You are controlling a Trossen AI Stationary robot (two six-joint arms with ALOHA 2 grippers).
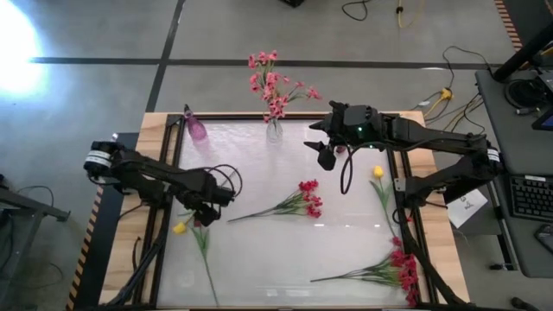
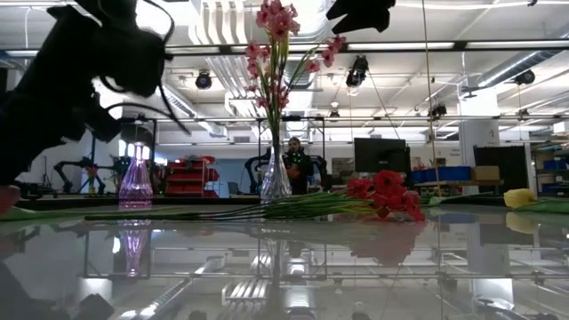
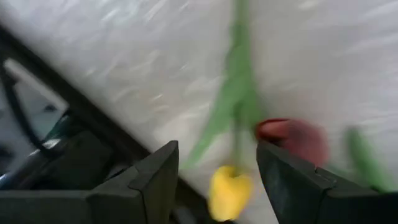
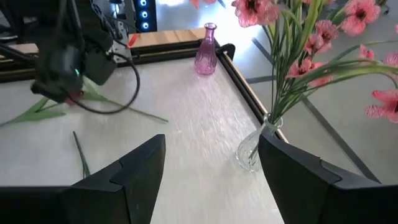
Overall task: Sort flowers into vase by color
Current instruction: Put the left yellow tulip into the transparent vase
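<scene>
Two grippers, fingers apart: left gripper (image 3: 217,180) straddling yellow bud (image 3: 229,191), right gripper (image 4: 211,168) near clear vase (image 4: 254,148), empty.

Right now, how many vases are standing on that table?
2. A purple vase stands empty at the table's far left corner. A clear vase, holding pink flowers, stands at the middle of the far edge. None seems hidden.

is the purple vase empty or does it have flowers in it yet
Empty. The purple vase stands upright at the table's far left corner with nothing rising from its neck; the pink flowers are in the clear vase.
</scene>
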